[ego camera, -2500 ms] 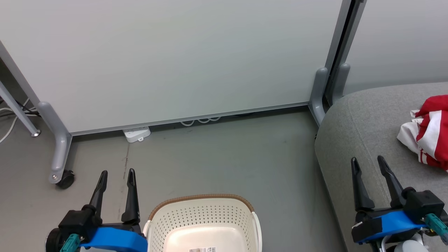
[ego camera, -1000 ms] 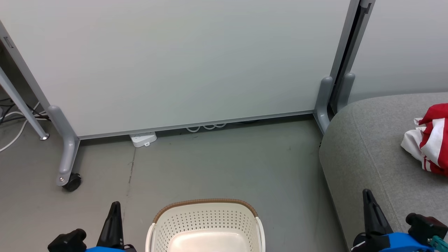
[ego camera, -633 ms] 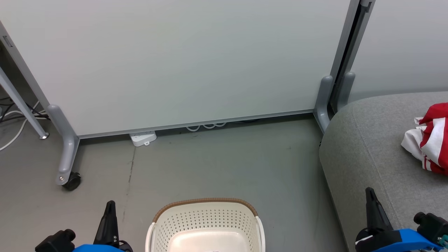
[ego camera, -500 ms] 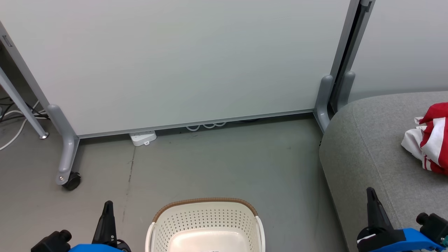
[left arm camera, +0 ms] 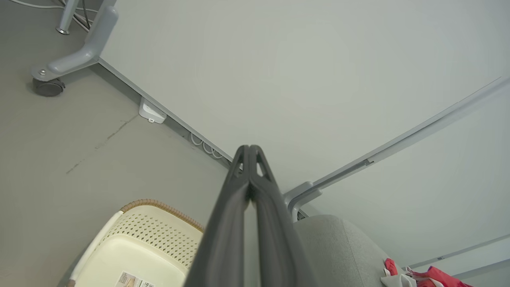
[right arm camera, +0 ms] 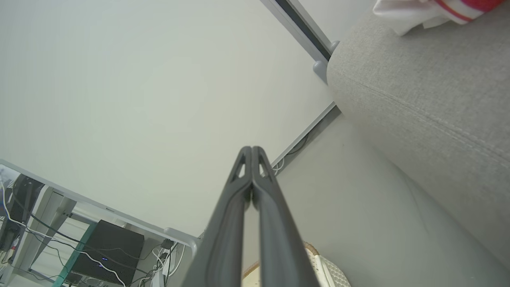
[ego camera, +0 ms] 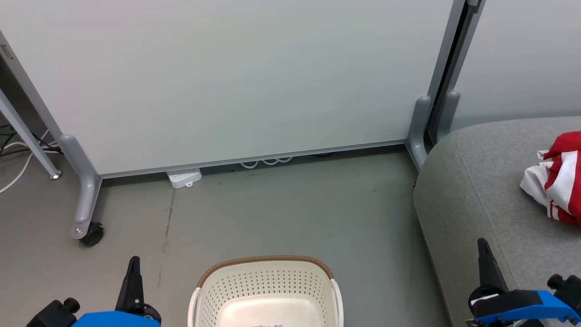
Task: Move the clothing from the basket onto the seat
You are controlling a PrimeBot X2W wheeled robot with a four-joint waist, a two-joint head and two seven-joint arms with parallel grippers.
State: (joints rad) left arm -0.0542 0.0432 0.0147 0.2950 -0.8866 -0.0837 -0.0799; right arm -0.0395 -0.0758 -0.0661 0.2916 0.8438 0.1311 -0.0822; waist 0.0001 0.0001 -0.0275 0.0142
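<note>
The clothing [ego camera: 559,179] lies in a crumpled red and white heap on the seat [ego camera: 472,181], far over at the right. It looks soft and floppy, a bunched pile with no clear long side. The seat is big, grey and fuzzy, with a round edge.

The right gripper [ego camera: 484,254] is the closer one. The heap is ahead of it and off to its right, with bare grey seat between them. The left gripper [ego camera: 133,272] is well apart, past the basket [ego camera: 265,262]. Both grippers have their two long dark fingers pressed tight together, and they pinch nothing.

The basket sits on the floor [ego camera: 295,209] between the two grippers. It is cream plastic with lots of little holes and a brown woven rim. The bit of its bottom I can see is smooth and bare, but for a small label [left arm camera: 133,280]. So I think the moving job is not done yet.

Behind stands a pale, flat, smooth partition panel [ego camera: 227,81].
</note>
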